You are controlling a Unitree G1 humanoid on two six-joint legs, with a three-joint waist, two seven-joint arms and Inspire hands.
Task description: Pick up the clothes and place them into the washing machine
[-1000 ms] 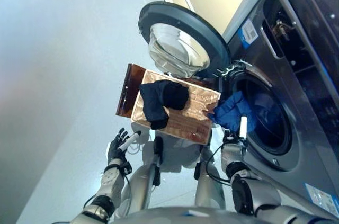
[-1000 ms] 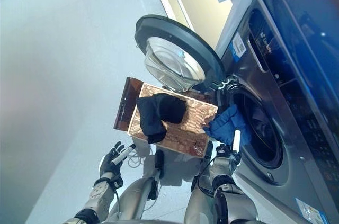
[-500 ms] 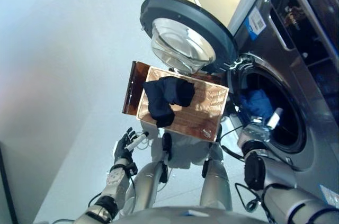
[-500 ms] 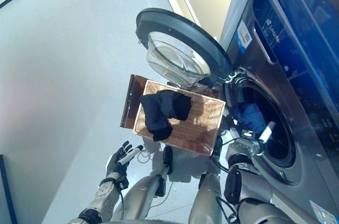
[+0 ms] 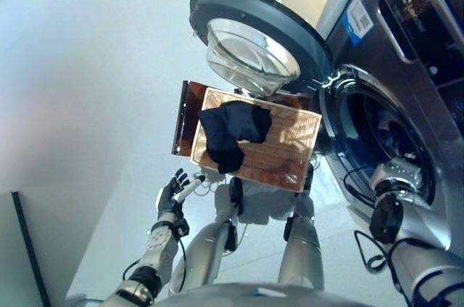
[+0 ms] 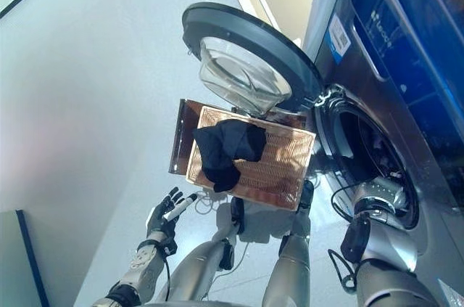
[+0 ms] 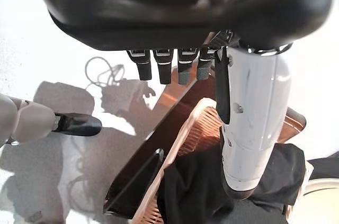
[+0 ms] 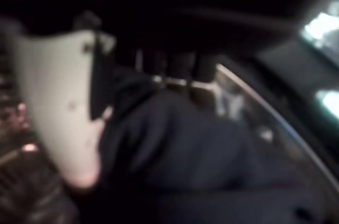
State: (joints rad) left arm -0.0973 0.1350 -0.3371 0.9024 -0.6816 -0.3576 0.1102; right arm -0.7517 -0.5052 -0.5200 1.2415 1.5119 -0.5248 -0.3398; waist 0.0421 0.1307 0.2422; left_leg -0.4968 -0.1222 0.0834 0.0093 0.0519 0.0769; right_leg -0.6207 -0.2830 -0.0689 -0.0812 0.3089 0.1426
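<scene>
A pile of dark clothes (image 5: 232,129) lies in a woven copper-coloured basket (image 5: 290,154) in front of the washing machine's open drum (image 5: 377,140). My right arm reaches into the drum, and the eye views hide its hand. In the right wrist view my right hand (image 8: 58,123) is shut on a blue garment (image 8: 180,155), which sits between the thumb and the fingers inside the dark drum. My left hand (image 5: 172,194) hangs open low on the left, away from the basket, holding nothing. The left wrist view shows the basket (image 7: 196,128) and the dark clothes (image 7: 196,192) beyond that hand.
The round machine door (image 5: 254,53) stands swung open above the basket. A dark brown panel (image 5: 185,118) lies against the basket's left side. Pale floor spreads to the left, and the machine's front fills the right.
My right arm has carried the blue garment from the drum's opening deep inside, where the eye views no longer show it. The camera has shifted slightly. My left hand has stayed put.
</scene>
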